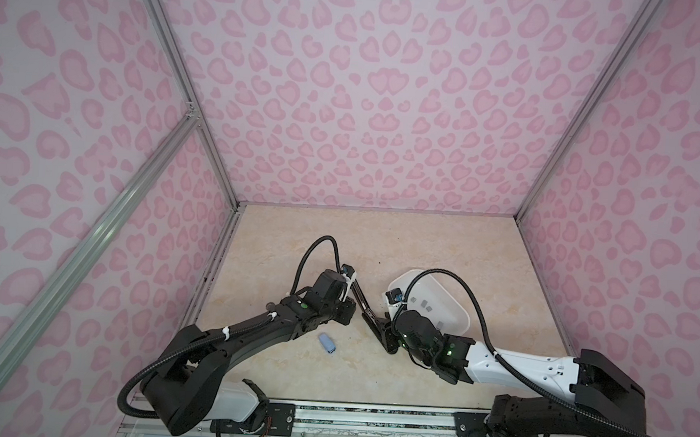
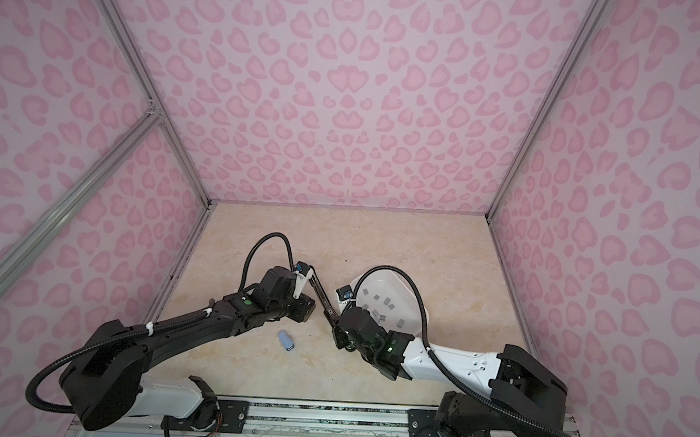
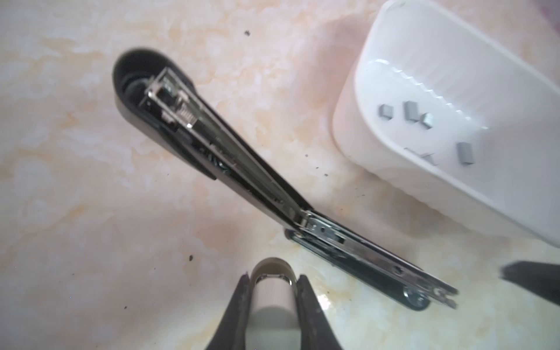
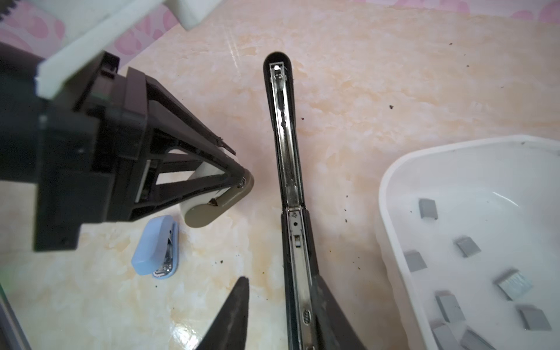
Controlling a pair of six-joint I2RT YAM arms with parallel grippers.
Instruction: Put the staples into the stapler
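Marble surface (image 4: 394, 75): left tool (image 3: 272, 280) clamps a beige stapler (image 4: 209, 213) beside the opened black stapler (image 4: 286, 151); right tool (image 4: 280, 280) straddles it, unclenched.

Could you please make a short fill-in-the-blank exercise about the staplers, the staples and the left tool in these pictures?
1. The tub holding the staples is ____ in colour.
2. The black stapler lies with its lid swung ____.
3. The left tool, around the beige stapler, is ____.
4. The small loose stapler on the table is ____ in colour.
Missing words: white; open; shut; blue.
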